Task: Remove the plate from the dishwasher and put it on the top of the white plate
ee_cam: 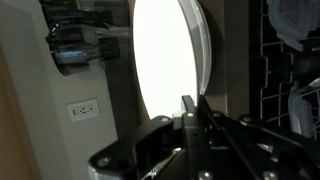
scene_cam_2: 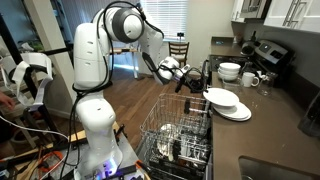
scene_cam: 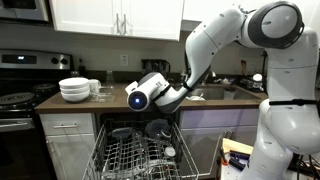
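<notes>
My jaws are clamped on the rim of the held plate (ee_cam: 165, 60), which stands on edge in the wrist view. In an exterior view it sits tilted over the white plate (scene_cam_2: 238, 113) on the bench (scene_cam_2: 275, 140), past the dishwasher (scene_cam_2: 176, 136) rack. I cannot tell whether the two plates touch. Stacked bowls (scene_cam_2: 229, 71) sit beyond.

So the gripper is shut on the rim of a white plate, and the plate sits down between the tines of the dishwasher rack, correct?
Not quite. The gripper is shut on the rim of the white plate, but the plate is not seated in the dishwasher rack. An exterior view shows it held in the air, over the bench beside the rack.
</notes>
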Available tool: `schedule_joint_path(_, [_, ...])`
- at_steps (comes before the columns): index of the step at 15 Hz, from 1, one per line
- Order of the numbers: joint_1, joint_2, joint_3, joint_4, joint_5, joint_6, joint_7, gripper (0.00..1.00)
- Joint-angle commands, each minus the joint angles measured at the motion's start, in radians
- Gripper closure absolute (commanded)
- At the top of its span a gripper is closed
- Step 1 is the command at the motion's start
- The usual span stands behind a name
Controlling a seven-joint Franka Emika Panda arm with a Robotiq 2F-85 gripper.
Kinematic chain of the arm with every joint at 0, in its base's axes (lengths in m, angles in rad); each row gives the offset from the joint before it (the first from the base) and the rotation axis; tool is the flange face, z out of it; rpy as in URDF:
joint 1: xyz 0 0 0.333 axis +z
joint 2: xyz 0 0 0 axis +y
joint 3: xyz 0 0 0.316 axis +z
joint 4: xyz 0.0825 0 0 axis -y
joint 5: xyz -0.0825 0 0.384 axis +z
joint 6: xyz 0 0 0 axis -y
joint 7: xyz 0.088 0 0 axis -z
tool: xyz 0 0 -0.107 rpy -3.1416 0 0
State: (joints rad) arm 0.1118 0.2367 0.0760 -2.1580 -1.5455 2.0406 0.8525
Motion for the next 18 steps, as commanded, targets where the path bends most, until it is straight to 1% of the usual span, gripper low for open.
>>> schedule_joint_path(1, [-0.037, 0.003, -0.010, 0.029, -0.038, 0.055, -0.019, 0.98])
schedule_joint_path(9, [-0.072, 0.015, -0.036, 0.041, -0.035, 0.133, -0.014, 0.98])
schedule_joint_path(15, [-0.090, 0.030, -0.053, 0.055, -0.043, 0.219, -0.016, 0.98])
schedule_joint_path(18, [-0.096, 0.031, -0.061, 0.056, -0.039, 0.239, -0.018, 0.98])
